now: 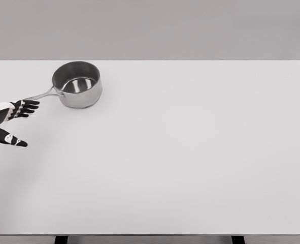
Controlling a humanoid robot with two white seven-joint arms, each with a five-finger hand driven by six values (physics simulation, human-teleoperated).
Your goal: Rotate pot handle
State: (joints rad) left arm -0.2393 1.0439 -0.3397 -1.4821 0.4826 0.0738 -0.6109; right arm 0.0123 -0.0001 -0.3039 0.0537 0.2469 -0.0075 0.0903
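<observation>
Left hand point(10, 122), fingers spread and holding nothing, sits just beside the pot point(77, 84) handle point(40, 95) tip; approach step, grasping the handle comes next.

Pot point(77, 84): bare silver steel, shiny, darker grey inside the wall, a pale glint on the floor. Its thin handle point(42, 94) same silver. Just left of the pot, left hand point(11, 122): white on the back, black fingers point(27, 108), small white marks on the black thumb. Table point(180, 152) under the pot: plain off-white, no pattern. Wall behind the pot: flat grey.
</observation>
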